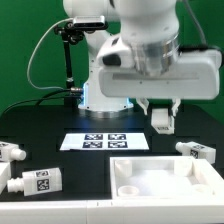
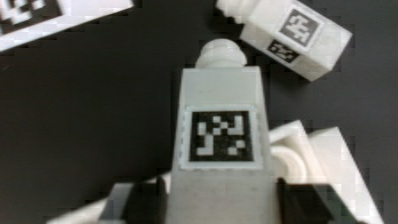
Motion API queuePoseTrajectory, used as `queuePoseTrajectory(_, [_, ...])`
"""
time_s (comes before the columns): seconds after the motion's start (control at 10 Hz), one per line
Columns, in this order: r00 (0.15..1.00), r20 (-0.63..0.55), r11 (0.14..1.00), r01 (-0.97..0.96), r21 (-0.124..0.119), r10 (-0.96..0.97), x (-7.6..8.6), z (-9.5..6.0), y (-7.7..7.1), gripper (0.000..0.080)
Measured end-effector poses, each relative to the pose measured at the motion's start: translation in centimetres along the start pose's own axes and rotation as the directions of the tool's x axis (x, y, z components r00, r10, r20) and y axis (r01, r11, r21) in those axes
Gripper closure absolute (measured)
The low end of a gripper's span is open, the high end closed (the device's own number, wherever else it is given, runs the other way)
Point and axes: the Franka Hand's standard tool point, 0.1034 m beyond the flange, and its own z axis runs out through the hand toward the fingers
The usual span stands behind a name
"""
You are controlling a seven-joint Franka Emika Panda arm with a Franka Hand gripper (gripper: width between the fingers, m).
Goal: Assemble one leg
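My gripper (image 1: 163, 118) is shut on a leg (image 1: 163, 121) and holds it above the table, over the far right corner of the white tabletop piece (image 1: 165, 180). In the wrist view the held leg (image 2: 222, 125) runs between my dark fingers (image 2: 146, 200), tag facing the camera and stub end pointing away from my gripper (image 2: 222, 197). Another leg (image 2: 285, 35) lies on the black table beyond it. A corner of the tabletop piece (image 2: 334, 150) shows under the held leg.
Two legs (image 1: 12, 152) (image 1: 35, 183) lie at the exterior view's left and one (image 1: 195, 152) at its right. The marker board (image 1: 105, 141) lies mid-table and shows in the wrist view (image 2: 27, 25). A black stand (image 1: 68, 55) rises behind.
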Motion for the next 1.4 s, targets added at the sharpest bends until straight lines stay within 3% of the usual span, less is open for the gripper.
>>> queuePoseTrajectory(0.1, [0.997, -0.058, 0.999, 0.051, -0.002, -0.051, 1.2, -2.3, -0.1, 0.0511])
queuePoseTrajectory(0.2, [0.984, -0.127, 0.991, 0.118, -0.057, -0.124, 2.9, -4.4, -0.3, 0.0511])
queuePoseTrajectory(0.3, [0.954, -0.228, 0.977, 0.17, -0.131, -0.197, 3.7, -5.7, -2.2, 0.0511])
queuePoseTrajectory(0.4, [0.95, -0.271, 0.985, 0.131, -0.107, -0.156, 3.0, -4.9, -3.6, 0.0511])
queuePoseTrajectory(0.7, [0.87, -0.46, 0.984, 0.165, -0.068, -0.178, 3.6, -5.0, -4.3, 0.0511])
queuePoseTrajectory(0.8, [0.834, -0.515, 0.979, 0.189, -0.072, -0.199, 4.0, -5.1, -4.7, 0.0511])
queuePoseTrajectory(1.1, [0.682, -0.672, 0.952, 0.279, -0.127, -0.289, 7.4, -7.1, -6.5, 0.0511])
queuePoseTrajectory(1.2, [0.63, -0.723, 0.949, 0.292, -0.118, -0.284, 8.1, -7.9, -7.1, 0.0511])
queuePoseTrajectory(1.4, [0.602, -0.746, 0.945, 0.305, -0.115, -0.285, 7.8, -7.1, -7.2, 0.0511])
